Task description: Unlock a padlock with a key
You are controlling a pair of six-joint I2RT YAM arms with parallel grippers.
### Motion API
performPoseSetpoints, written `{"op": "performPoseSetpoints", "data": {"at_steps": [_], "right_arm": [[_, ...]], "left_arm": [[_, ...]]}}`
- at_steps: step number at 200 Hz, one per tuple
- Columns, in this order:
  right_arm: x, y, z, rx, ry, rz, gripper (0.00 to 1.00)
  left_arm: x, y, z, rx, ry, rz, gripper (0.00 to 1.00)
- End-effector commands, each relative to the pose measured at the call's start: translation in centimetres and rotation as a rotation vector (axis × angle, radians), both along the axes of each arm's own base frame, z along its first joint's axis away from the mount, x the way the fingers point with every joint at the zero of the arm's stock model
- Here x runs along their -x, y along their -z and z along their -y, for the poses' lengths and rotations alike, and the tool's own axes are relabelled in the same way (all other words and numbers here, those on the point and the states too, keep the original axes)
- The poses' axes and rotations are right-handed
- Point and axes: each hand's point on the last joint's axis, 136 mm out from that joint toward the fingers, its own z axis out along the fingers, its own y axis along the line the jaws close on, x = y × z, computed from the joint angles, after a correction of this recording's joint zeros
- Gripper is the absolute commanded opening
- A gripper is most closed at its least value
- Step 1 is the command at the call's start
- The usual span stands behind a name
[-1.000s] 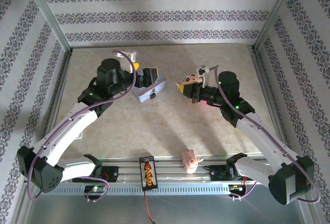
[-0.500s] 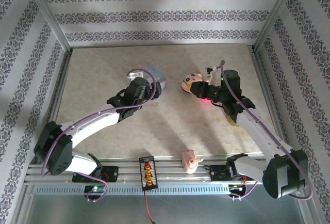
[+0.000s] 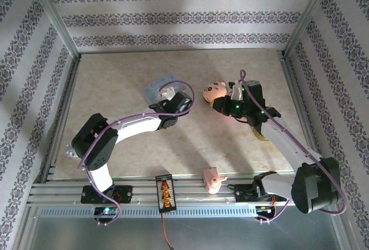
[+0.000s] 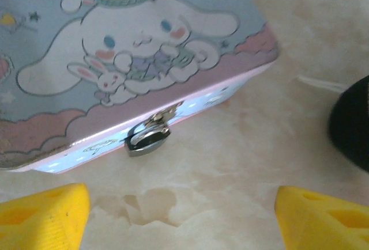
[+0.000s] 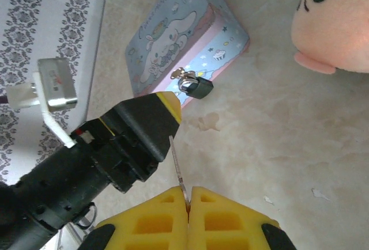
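Blue tin shut, padlock hanging on clasp; right fingers pinching key.

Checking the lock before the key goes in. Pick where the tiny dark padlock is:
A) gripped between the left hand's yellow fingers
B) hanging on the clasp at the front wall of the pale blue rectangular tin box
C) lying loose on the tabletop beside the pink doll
B: the tiny dark padlock hangs from the metal clasp on the front wall of the pale blue rectangular tin box, apart from the open left hand.
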Motion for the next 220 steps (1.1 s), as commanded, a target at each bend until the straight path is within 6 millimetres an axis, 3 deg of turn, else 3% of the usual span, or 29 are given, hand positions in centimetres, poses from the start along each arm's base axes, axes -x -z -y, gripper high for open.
{"op": "performPoseSetpoints", "data": {"at_steps": [1,42,111,159,189,220], "right_arm": [[0.2,1.6,0.4,0.035,0.018,-0.035,0.0],[-0.5,2.6,0.3,0.057,0.027,-0.05,0.0],[-1.3,2.9,-0.1,0.069,0.029,-0.045,0.0],[-1.5,2.3,-0.1,0.067,0.036,-0.026,0.0],[-1.5,2.4,-0.1,0.066,0.036,-0.029,0.0],[-1.6,2.3,-0.2,0.063,0.032,-0.032,0.0]], "left_arm": [[-0.1,1.3,-0.4,-0.049,-0.051,-0.014,0.82],[-1.7,3.9,-0.3,-0.191,-0.034,-0.03,0.71],[-4.9,4.3,-1.8,-0.324,-0.045,-0.01,0.66],[-6.0,5.3,-3.1,-0.344,-0.046,-0.041,0.61],[-6.4,5.5,-3.6,-0.332,-0.046,-0.053,0.6],[-6.7,5.5,-3.8,-0.326,-0.056,-0.061,0.66]]}}
